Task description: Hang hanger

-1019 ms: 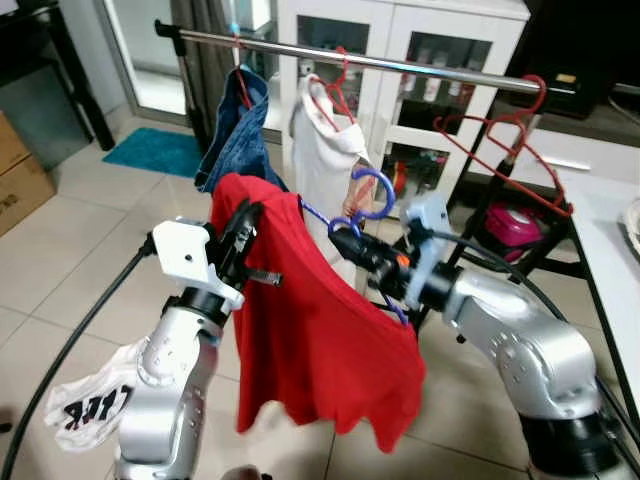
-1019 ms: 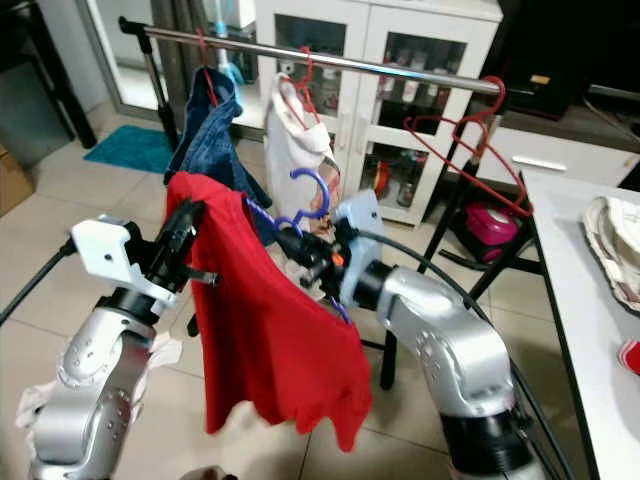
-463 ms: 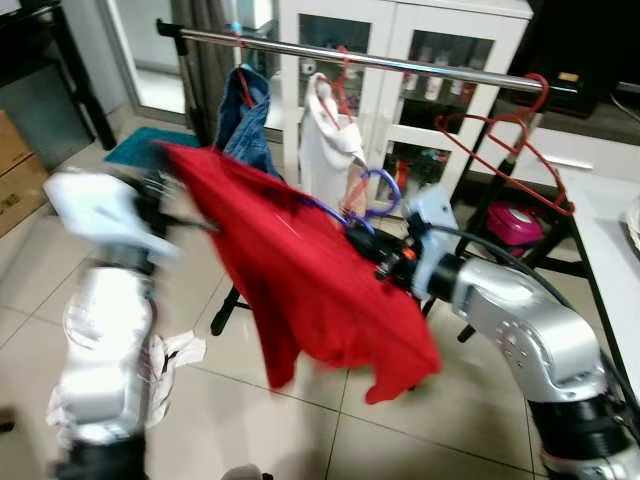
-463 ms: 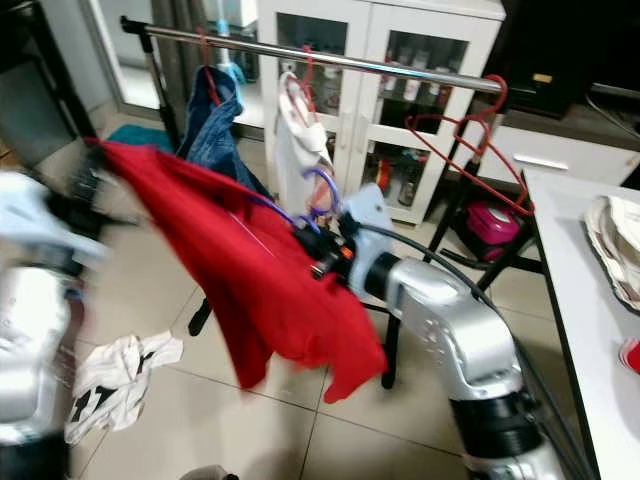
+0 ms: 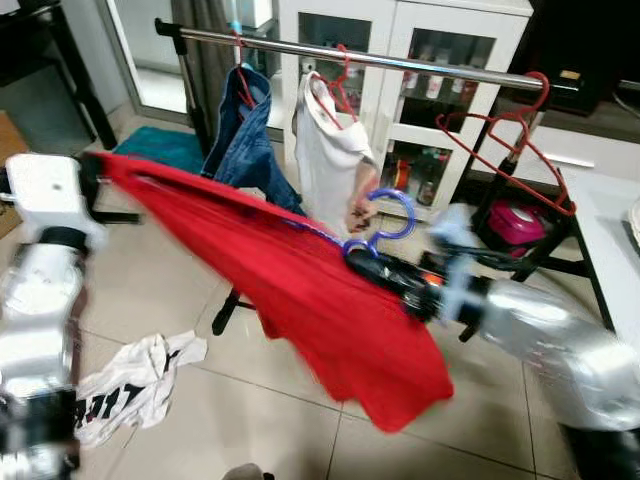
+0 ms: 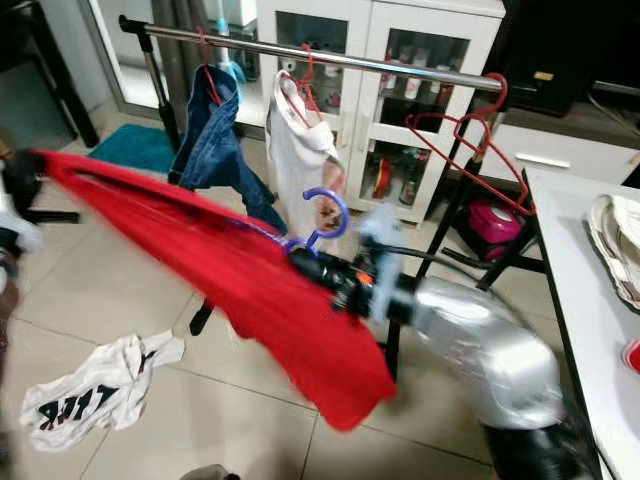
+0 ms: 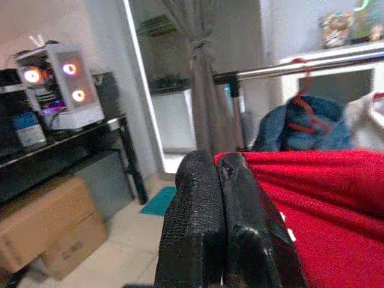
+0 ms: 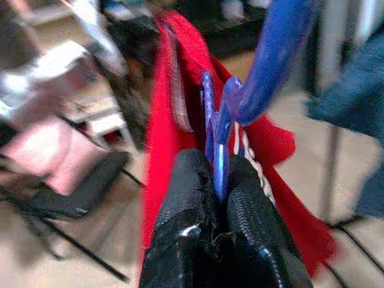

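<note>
Right now my right gripper (image 8: 219, 189) is clamped on the neck of the blue hanger (image 5: 385, 215), just under its hook, and the red shirt (image 5: 300, 290) hangs on it in front of the rail (image 5: 400, 62). My left gripper (image 7: 222, 180) is out to my left with its 2 fingers pressed together on the shirt's far edge, so the cloth is pulled into a long slanted sheet between my arms. I judge the shirt light and floppy: it will swing and could slide off the thin plastic, which looks springy and a bit slick. Holding at the neck seems right, since it leaves the hook free for the rail. A bare stretch of rail lies between the white shirt (image 5: 330, 150) and the red hangers (image 5: 510, 140).
</note>
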